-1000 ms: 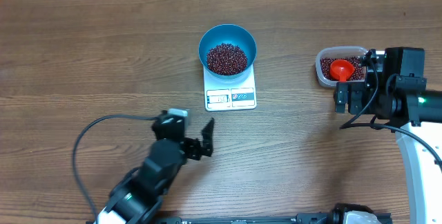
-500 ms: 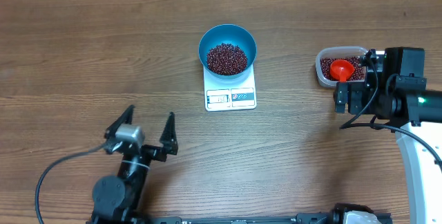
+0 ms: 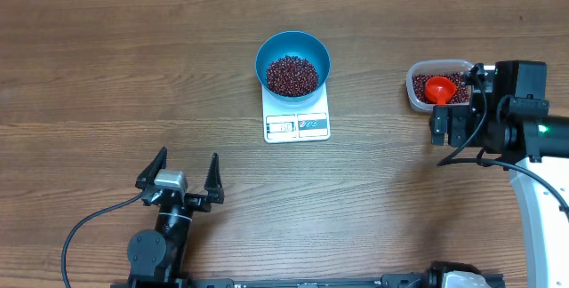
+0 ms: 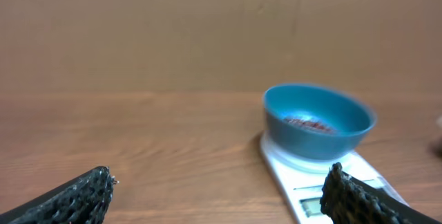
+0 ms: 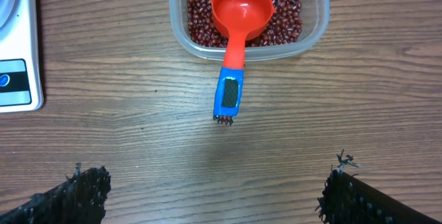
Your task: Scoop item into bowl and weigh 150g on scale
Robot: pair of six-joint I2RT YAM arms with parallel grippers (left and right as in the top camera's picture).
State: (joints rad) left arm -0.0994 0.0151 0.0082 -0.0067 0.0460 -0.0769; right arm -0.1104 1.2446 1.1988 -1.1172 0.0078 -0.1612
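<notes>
The bowl (image 3: 293, 64) is seen seated on the scale (image 3: 297, 121), with beans (image 3: 292, 75) heaped inside. The left end effector (image 3: 187, 159) is held wide open near the front of the surface (image 3: 107, 66), well apart from the scale. The right end effector (image 5: 215, 182) is likewise spread wide, off to the scale's right, pointed at the scoop (image 5: 238, 10) resting in the tub (image 5: 318, 16).

**Hidden, cropped and unreadable**

On the scale (image 3: 297, 125) the display's figures are too small to be read from overhead, and its platform is covered by the bowl (image 3: 292, 63). In the left wrist view the scale is blurred and cut by the lower edge, and the beans (image 4: 307, 122) are mostly screened by the bowl's near wall. Only the fingertips of the left gripper (image 4: 219, 177) are shown. In the right wrist view the tub (image 5: 314, 34) is cropped at the top, the scale at the left.
</notes>
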